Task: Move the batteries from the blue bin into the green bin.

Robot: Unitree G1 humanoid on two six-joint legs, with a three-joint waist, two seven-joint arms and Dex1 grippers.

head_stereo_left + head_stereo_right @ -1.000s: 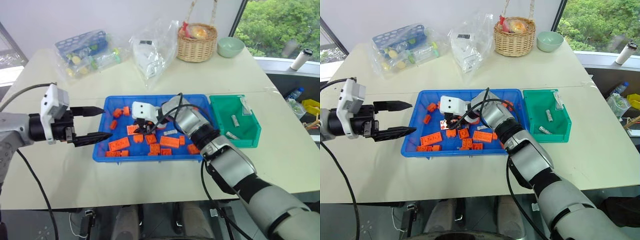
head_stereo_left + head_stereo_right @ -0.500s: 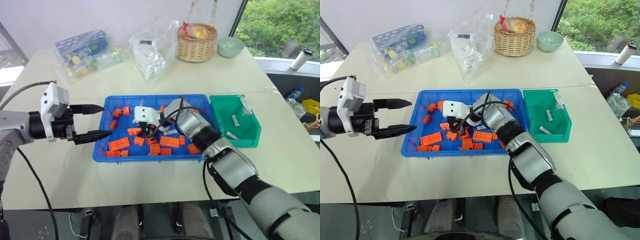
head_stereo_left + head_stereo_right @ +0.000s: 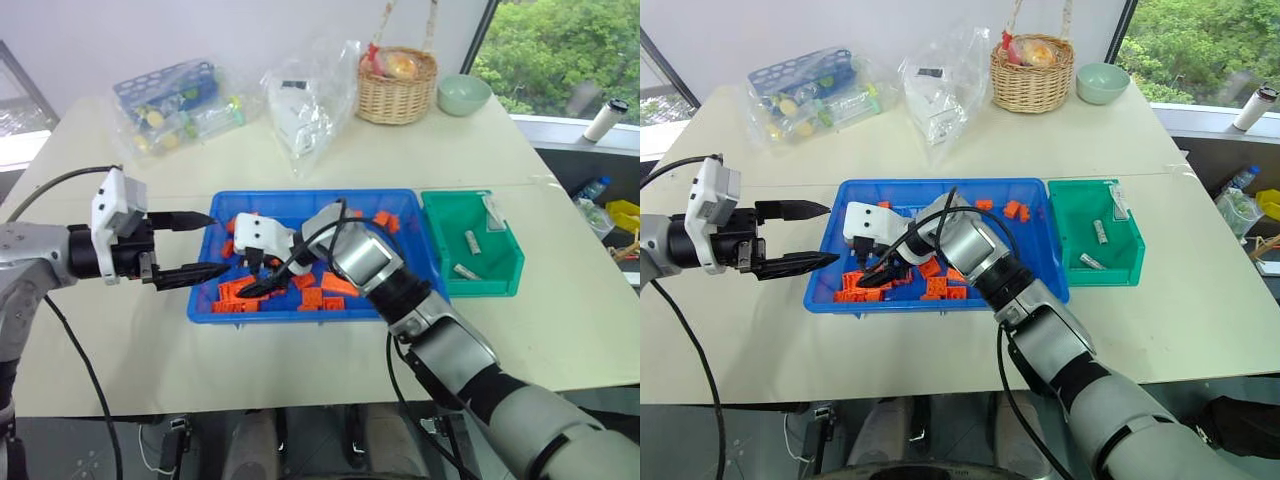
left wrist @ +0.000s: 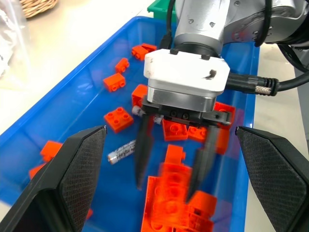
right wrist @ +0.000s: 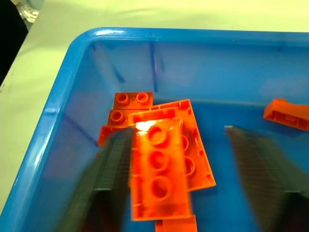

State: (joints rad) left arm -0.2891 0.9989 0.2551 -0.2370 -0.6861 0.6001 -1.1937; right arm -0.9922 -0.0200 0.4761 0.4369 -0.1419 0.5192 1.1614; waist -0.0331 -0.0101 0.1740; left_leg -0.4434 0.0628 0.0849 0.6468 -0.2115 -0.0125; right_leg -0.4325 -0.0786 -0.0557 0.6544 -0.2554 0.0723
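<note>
Currently I have the right end effector (image 4: 170, 180) spread wide and empty over orange bricks (image 5: 159, 174) in the blue bin (image 3: 300, 312), the left end effector (image 3: 200, 243) also wide; next it must reach the battery (image 4: 121, 151) just beside it.

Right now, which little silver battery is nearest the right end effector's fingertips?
The small silver metal cylinder lying on the bright blue plastic tray's floor beside the right end effector; two others lie far off in the deep green plastic bin.
</note>
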